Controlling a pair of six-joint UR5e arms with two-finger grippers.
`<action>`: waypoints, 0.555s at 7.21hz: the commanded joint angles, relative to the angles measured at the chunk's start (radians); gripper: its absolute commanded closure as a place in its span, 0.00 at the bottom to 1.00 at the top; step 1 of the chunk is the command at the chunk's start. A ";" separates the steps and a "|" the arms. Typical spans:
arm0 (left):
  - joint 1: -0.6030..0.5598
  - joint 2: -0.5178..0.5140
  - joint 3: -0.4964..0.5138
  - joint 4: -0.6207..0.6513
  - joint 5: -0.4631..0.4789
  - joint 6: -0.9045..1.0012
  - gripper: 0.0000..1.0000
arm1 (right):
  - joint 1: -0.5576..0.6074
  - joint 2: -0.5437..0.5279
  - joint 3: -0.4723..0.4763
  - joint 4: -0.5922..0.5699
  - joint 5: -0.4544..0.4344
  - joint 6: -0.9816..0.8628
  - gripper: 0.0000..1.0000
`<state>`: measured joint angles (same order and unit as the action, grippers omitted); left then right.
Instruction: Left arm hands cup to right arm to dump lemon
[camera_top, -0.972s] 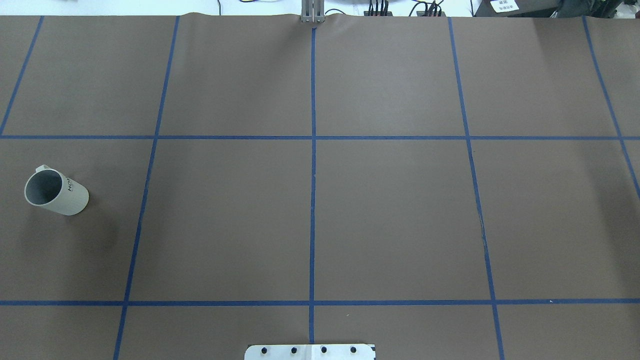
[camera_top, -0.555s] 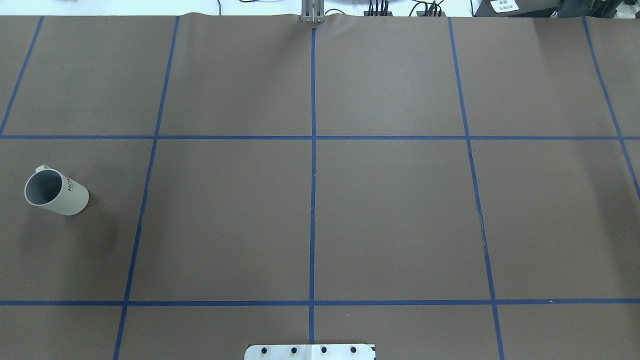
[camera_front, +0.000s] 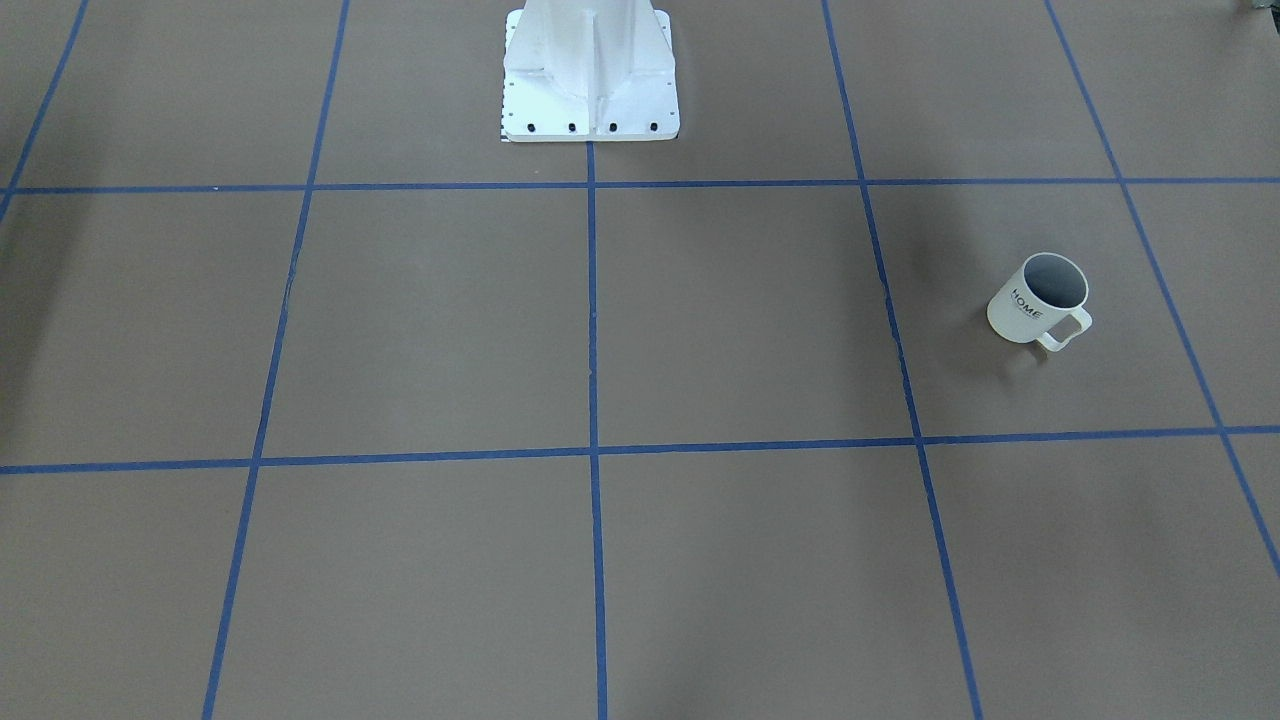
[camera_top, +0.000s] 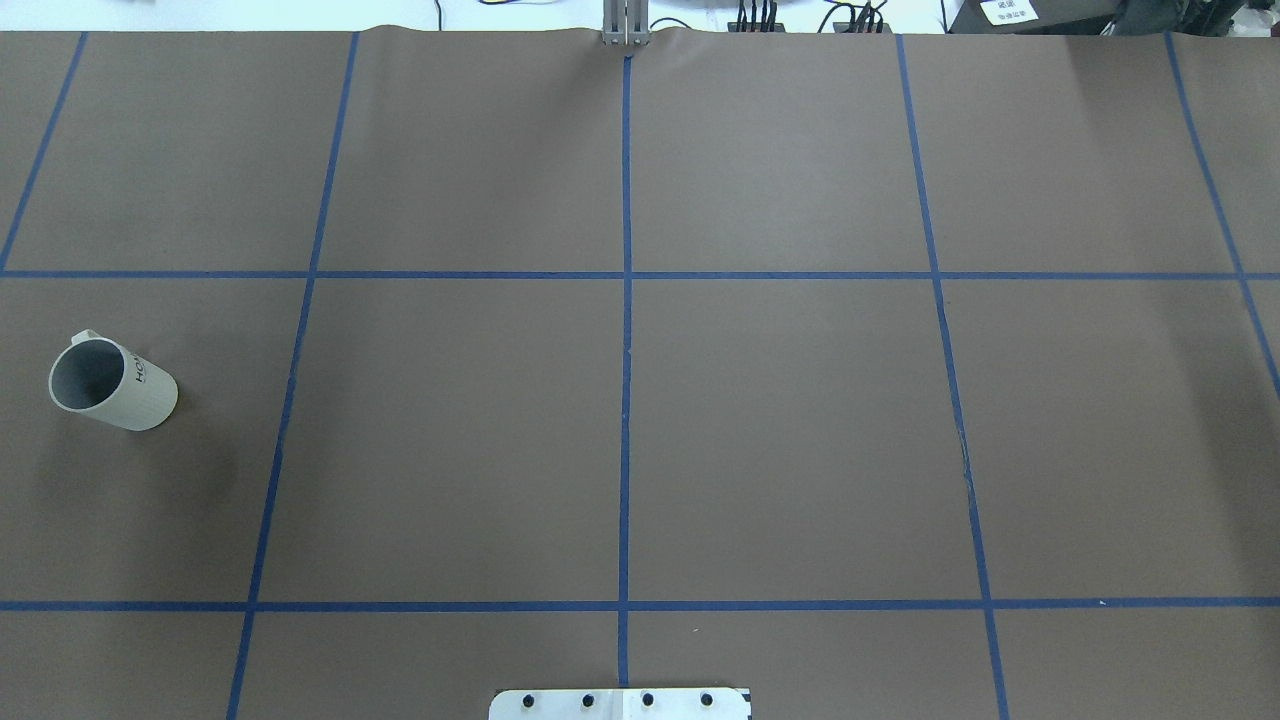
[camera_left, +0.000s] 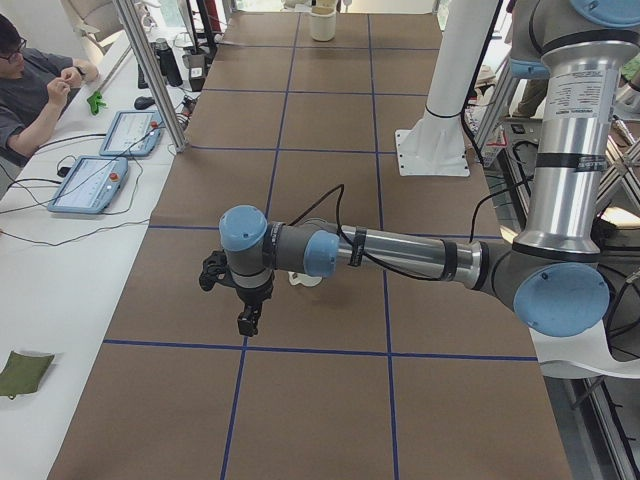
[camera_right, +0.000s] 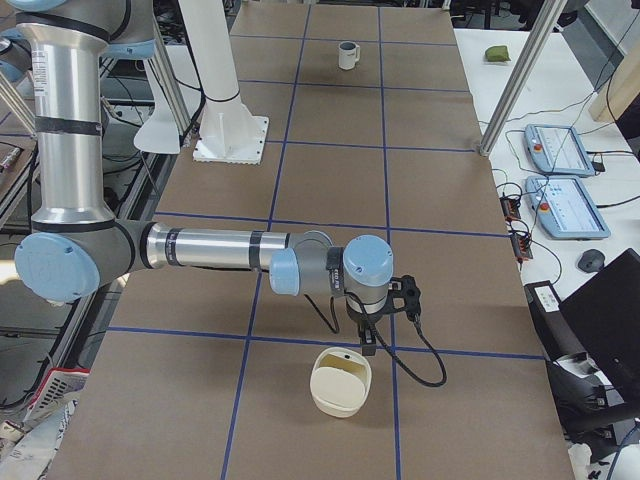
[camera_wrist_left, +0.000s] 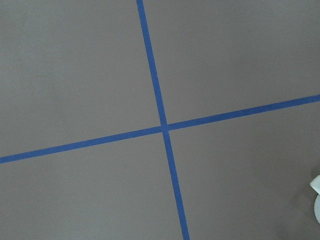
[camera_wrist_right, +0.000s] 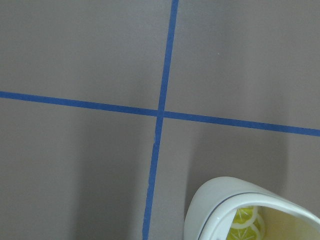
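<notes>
Standing free, cup (camera_top: 112, 386) below and beside left jaws; left and right jaws' openness unclear

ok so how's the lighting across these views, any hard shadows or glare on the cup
Overhead exterior: even and sharp, the cup casts only a faint soft shadow toward the lower right, no glare. Exterior front-facing: a soft smudge lies to its left. Right wrist-mounted: broad dim bands cross the table, and a white container is cropped by the bottom edge. Left wrist-mounted: flat light, a soft shadow beside the cup.
</notes>
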<state>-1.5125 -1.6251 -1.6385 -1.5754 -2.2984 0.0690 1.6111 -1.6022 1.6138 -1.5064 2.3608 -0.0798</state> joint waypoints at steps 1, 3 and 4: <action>0.000 0.001 0.000 0.000 0.000 0.000 0.00 | 0.000 0.001 0.001 0.002 0.000 0.000 0.00; 0.000 -0.002 0.000 0.000 0.000 0.000 0.00 | 0.000 0.002 0.002 0.000 0.000 0.000 0.00; 0.002 -0.004 0.002 0.000 0.000 0.000 0.00 | 0.000 0.004 -0.003 0.000 0.000 0.000 0.00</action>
<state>-1.5121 -1.6272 -1.6377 -1.5754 -2.2979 0.0690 1.6111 -1.6000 1.6146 -1.5062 2.3608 -0.0798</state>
